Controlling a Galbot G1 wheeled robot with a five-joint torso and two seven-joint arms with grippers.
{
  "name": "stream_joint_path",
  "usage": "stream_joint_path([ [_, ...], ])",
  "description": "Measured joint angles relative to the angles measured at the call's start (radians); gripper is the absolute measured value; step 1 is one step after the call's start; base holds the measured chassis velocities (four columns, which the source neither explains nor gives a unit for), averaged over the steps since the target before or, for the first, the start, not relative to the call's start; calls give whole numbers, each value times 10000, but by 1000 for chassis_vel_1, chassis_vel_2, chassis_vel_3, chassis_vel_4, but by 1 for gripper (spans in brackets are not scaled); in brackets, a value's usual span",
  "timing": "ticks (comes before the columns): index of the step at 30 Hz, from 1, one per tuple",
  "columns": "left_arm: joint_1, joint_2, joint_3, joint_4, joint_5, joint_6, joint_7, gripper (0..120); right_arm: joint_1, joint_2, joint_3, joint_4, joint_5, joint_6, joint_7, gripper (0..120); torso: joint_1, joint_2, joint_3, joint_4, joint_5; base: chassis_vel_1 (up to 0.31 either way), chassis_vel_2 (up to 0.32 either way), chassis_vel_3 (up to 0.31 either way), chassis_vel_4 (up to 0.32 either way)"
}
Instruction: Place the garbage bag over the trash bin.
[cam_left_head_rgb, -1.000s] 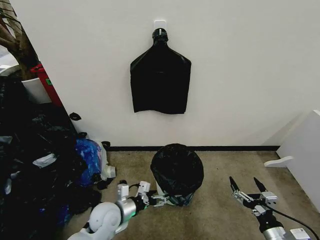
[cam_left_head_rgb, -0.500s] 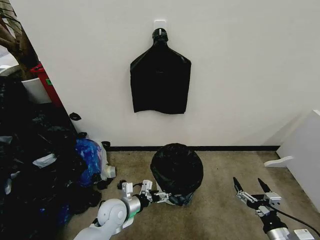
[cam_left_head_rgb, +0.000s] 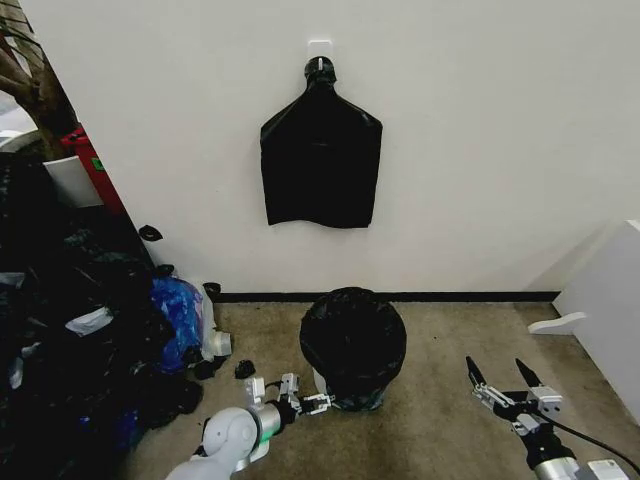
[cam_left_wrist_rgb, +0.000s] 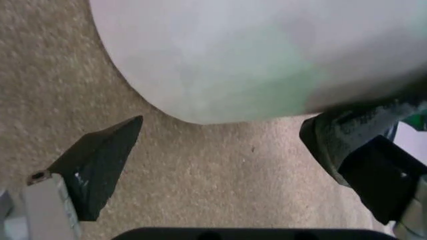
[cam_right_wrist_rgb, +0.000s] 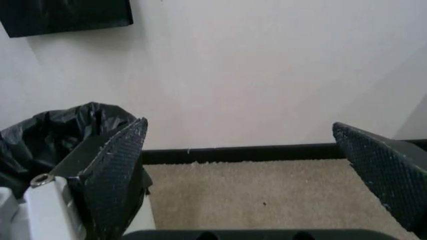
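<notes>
The glossy black garbage bag (cam_left_head_rgb: 352, 342) is draped over the trash bin (cam_left_head_rgb: 319, 381), covering its mouth and most of its wall; a cream-white strip of the bin shows below the bag's hem. My left gripper (cam_left_head_rgb: 310, 403) is open, low on the carpet at the bin's base on its left side. In the left wrist view the bin's smooth wall (cam_left_wrist_rgb: 253, 55) fills the space just beyond the left gripper (cam_left_wrist_rgb: 221, 127), whose fingers are spread with nothing between them. My right gripper (cam_left_head_rgb: 503, 385) is open, off to the bin's right, and in its own view the right gripper (cam_right_wrist_rgb: 240, 125) looks past the bag (cam_right_wrist_rgb: 60, 135).
A flat black bundle (cam_left_head_rgb: 321, 160) hangs from a wall hook above the bin. A heap of dark and blue bags (cam_left_head_rgb: 90, 340) crowds the left. A white panel (cam_left_head_rgb: 610, 300) stands at the right. Beige carpet (cam_left_head_rgb: 440, 400) lies between bin and right gripper.
My left arm has sunk lower and drawn back a little from the bin's base. The right gripper shifted slightly right. The bag stays on the bin.
</notes>
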Motion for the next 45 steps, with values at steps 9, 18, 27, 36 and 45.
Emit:
stream_joint_path([
  [9,664,598,-748,-1220,53,-189,862,100,30,158,-41,247,-6,-72,109,100,0,0,0,0,-2,0,0,0,0],
  [18,1400,1167,-1561,-3086,3031,-2648,2606,100,72,385,-313,452,-162,-83,162,100,0,1,0,1,0,0,0,0,0],
  [27,2153,609,-1887,-4314,5617,-6252,998,100,-269,781,-558,887,-640,254,343,100,0,1,-1,-6,-10,0,0,0,0],
  [36,4305,243,-4530,-6168,6748,-7395,-1545,100,-573,1768,-1384,1334,-2013,1121,883,100,0,1,-1,2,-2,0,0,0,0],
  [45,6220,9,-5954,-7692,6080,-6983,-1662,100,-764,2050,-1876,1732,-2201,1134,1198,100,0,2,-1,2,-2,0,0,0,0],
])
